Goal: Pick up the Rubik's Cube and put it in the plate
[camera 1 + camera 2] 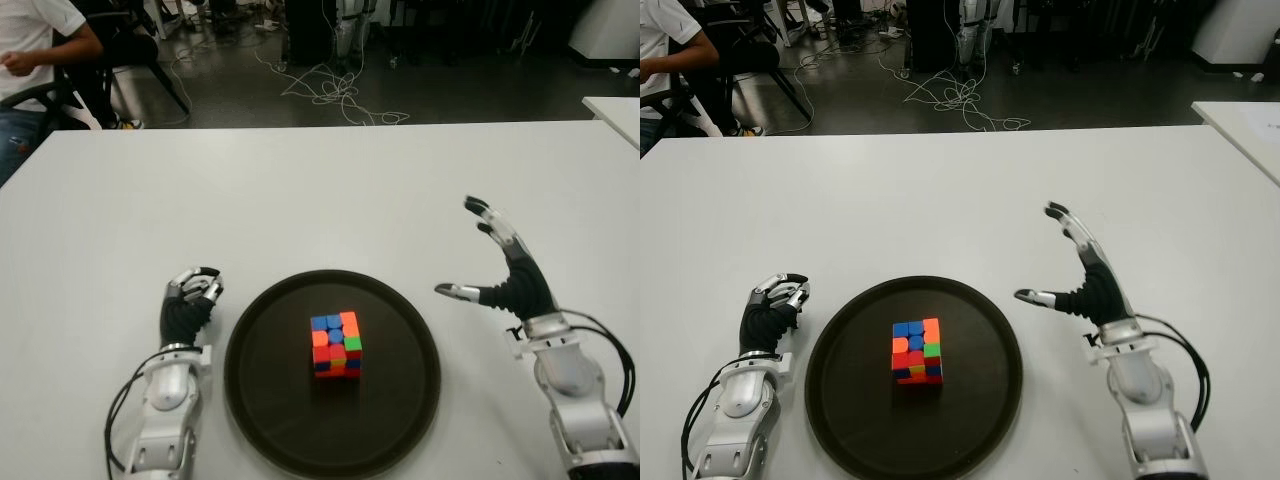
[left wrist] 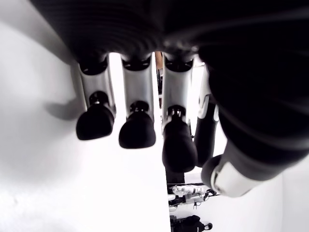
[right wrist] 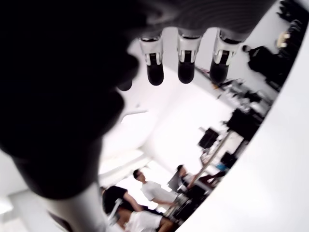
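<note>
Sitting near plate [image 1: 255, 400] centre, Rubik's Cube [image 1: 336, 345] looks placed. Your right hand [image 1: 505, 275] shows just beside plate's right rim, fingers spread wide, empty; draw it back level, clear of rim. Left hand [image 1: 190, 300] curled, empty, beside left rim.

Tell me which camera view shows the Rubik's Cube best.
The left eye view: the Rubik's Cube sits unobstructed near the middle of the dark plate, top and front faces visible, held by neither robot hand. The right eye view shows it equally clearly. Neither wrist view shows the cube.
</note>
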